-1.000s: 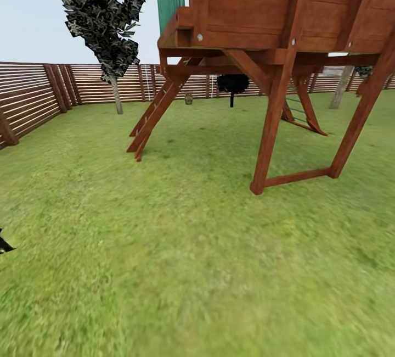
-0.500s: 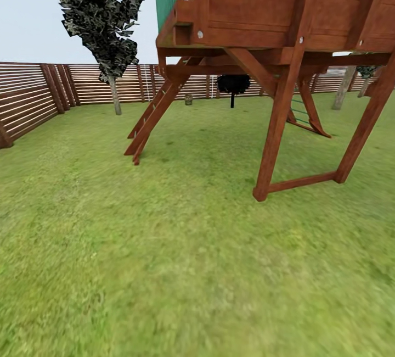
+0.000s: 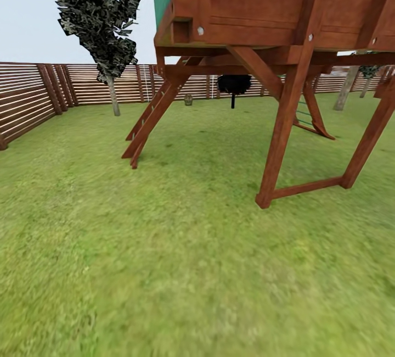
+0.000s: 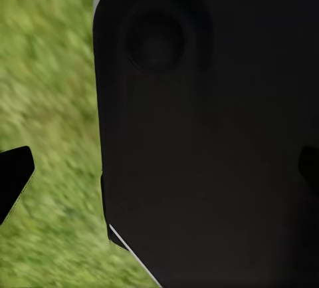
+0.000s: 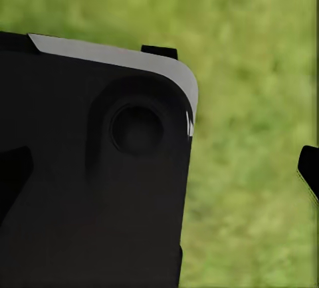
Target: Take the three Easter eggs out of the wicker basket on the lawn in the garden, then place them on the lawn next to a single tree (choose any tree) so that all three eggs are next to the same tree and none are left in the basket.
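Out on the lawn (image 3: 164, 269), searching. Left of the wooden play tower (image 3: 274, 44) stands the pale-trunked tree (image 3: 113, 96) by the fence (image 3: 33, 93). Beyond the tower's ladder, a small brownish thing (image 3: 188, 99), perhaps the wicker basket, too small to confirm. Left gripper (image 4: 159, 175) and right gripper (image 5: 159, 175) look spread, nothing held. Next, I'd judge: drive closer.

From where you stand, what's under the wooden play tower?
Under the wooden play tower: shaded lawn, with a thin black-trunked dark tree and a small brownish object, possibly the wicker basket, by the fence beyond. Its contents are too small to tell.
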Robot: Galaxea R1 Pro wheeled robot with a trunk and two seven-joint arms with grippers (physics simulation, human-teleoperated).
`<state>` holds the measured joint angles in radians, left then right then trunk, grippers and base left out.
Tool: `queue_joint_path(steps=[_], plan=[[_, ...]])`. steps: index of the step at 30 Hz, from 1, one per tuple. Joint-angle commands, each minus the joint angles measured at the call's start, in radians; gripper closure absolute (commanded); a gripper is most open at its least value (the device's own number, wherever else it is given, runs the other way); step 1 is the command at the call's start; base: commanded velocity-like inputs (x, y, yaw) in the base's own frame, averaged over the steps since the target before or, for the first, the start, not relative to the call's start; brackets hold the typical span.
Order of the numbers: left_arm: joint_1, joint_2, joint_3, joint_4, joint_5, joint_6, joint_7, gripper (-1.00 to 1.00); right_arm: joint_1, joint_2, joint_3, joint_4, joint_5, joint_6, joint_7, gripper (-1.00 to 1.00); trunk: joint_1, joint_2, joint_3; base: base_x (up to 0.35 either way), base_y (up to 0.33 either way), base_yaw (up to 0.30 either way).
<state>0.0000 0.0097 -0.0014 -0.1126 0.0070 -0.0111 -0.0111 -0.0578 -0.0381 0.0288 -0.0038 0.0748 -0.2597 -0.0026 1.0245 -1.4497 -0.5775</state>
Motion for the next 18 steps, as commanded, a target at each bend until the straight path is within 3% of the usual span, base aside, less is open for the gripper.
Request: queue_joint_path(steps=[1,18], plan=[[0.0,0.0,0.0,-0.001,0.001,-0.001,-0.001,-1.0,-0.001,0.0,0.002,0.001,0.006,-0.003,0.0,-1.0,0.001,0.0,-0.001,0.314,0.0,0.0],[0.0,0.001,0.0,-0.001,0.001,-0.001,-0.001,-1.0,-0.001,0.0,0.002,0.001,0.007,-0.003,-0.001,-1.0,0.001,0.0,-0.001,0.313,0.0,0.0]])
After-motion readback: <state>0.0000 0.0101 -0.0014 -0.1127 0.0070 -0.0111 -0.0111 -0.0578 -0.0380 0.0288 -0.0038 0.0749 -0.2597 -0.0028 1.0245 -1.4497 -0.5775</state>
